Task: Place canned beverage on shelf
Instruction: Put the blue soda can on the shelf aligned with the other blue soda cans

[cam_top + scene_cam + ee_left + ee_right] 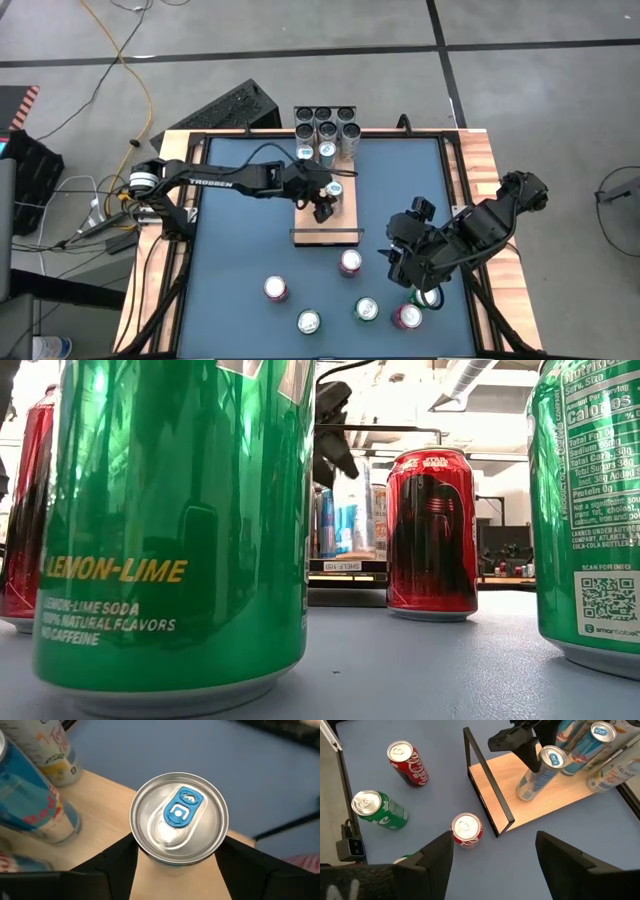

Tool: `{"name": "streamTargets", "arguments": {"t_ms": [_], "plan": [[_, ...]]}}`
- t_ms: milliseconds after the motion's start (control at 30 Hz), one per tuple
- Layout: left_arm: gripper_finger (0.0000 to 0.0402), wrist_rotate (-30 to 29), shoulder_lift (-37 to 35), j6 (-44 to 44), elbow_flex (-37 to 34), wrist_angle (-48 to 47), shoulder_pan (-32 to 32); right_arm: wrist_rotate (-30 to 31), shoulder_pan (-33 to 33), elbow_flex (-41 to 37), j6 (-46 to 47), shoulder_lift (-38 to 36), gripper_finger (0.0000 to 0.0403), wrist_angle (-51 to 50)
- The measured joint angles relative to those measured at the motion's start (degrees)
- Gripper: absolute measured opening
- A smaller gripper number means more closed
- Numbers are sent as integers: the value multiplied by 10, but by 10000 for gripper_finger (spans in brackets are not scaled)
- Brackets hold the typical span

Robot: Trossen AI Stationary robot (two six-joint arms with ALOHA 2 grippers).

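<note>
My left tool [322,205] straddles the blue-tabbed can [179,815] upright on the shelf [345,232]; only my left wrist view shows fingers [116,857] flanking it, contact unclear. Right tool [492,850] hangs released above the tabletop [440,780].

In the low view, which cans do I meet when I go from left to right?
Red can at the edge → lemon-lime green can → red and black can → green can with a QR code.

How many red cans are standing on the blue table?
3 red aluminium cans: one beside the pale wood shelf, one front-left, one front-right. The right arm may hide more.
</note>
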Motion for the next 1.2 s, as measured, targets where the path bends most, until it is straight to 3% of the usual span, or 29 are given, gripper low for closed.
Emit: {"name": "streamTargets", "arguments": {"t_ms": [200, 433, 667, 1200], "plan": [[233, -12, 0, -69, 0, 25, -14, 0, 0, 0, 0, 0, 265, 0], [233, -123, 0, -139, 0, 11, -37, 4, 0, 0, 0, 0, 265, 0], [233, -243, 0, -240, 0, -22, -62, 49, -1, 0, 54, 0, 265, -5], [233, -311, -1, -321, 0, -131, -112, 57, -1, 0, 54, 0, 265, -5]]}}
